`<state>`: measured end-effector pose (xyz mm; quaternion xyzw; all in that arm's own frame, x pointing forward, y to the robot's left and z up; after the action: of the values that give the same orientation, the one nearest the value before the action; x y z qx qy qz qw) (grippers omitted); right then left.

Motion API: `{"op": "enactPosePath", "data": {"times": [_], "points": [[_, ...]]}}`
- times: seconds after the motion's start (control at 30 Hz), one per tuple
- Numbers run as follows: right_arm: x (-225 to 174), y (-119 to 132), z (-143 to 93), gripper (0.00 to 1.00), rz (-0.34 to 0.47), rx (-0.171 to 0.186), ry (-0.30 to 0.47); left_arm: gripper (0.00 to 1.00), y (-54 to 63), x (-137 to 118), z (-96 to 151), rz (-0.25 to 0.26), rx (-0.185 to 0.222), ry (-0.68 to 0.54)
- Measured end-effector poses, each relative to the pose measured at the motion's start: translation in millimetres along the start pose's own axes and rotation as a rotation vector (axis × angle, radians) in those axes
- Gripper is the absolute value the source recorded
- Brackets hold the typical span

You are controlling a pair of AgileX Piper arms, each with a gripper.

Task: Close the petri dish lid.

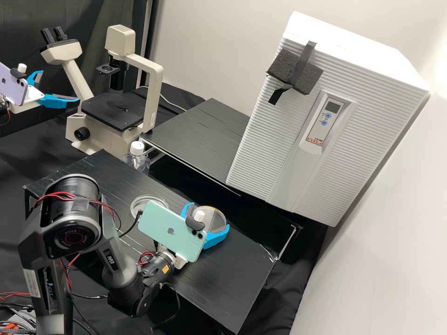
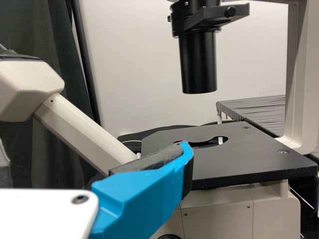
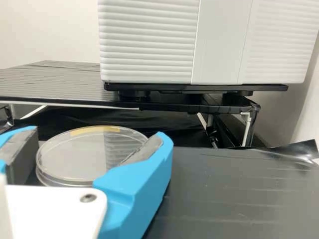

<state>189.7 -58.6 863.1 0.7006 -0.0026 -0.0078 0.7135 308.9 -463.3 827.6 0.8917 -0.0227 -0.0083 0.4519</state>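
1. Right gripper (image 1: 208, 217): fingers closed, one to each side of the petri dish (image 1: 216, 217); contact cannot be determined.
2. Petri dish: lies flat on the black bench (image 1: 233, 274).
3. Clear round dish (image 1: 147, 203): on the bench, near the petri dish.
4. Bottle (image 1: 137, 158): white-capped, beyond the bench.
5. Left gripper (image 1: 59, 86): fingers apart, near the microscope (image 1: 153, 88).
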Motion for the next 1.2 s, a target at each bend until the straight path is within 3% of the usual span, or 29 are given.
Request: {"op": "enactPosePath", "data": {"times": [0.6, 0.77, 1.2], "points": [[-3, 2, 2, 0.0, -0.004, -0.002, -0.003, 1.0, 0.0, 0, 0, 0.0, 0.0, 0.0], [-12, 5, -1, 0.0, 0.017, 0.035, -0.016, 1.0, 0.0, 0, 0, 0.0, 0.0, 0.0], [-34, 9, -15, 0.0, 0.041, 0.083, -0.049, 1.0, 0.0, 0, 0, 0.0, 0.0, 0.0]]}}
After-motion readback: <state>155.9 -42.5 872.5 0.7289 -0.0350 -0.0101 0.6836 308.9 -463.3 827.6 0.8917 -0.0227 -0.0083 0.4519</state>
